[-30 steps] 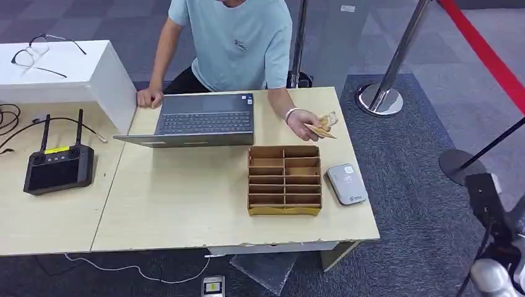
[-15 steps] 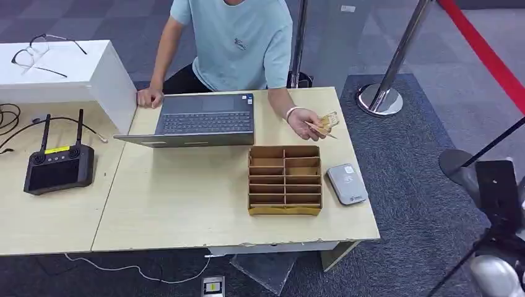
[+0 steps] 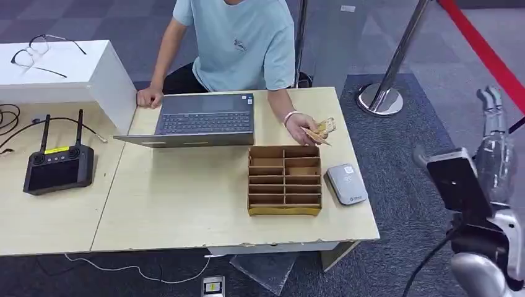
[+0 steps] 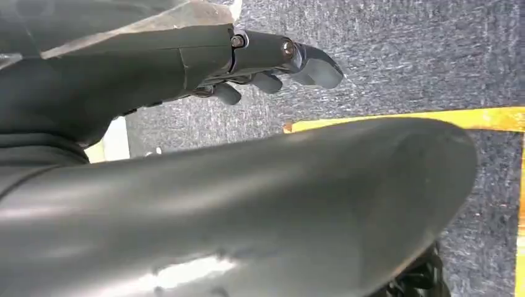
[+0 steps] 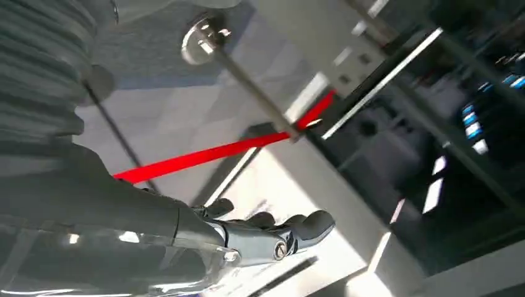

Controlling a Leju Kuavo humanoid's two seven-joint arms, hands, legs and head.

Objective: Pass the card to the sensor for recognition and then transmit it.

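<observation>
Card (image 3: 321, 130) is pinched in the person's hand (image 3: 303, 125) at 12 o'clock of the divider box (image 3: 285, 179); sensor (image 3: 347, 183) sits at the box's 3 o'clock. Card looks thin, light, stiff, likely slick: pinch the free edge, flat faces. Right hand (image 3: 492, 117) is raised off-table, fingers spread, empty. Left hand (image 4: 272, 59) hangs over carpet, loosely extended, empty.

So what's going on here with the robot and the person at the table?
A person's hand holds tan cards above the table, just behind the divided cardboard box. The grey card sensor lies to the right of the box. The robot's right hand is raised off to the table's right, fingers extended and holding nothing. Its left hand is also empty, over the carpet.
</observation>
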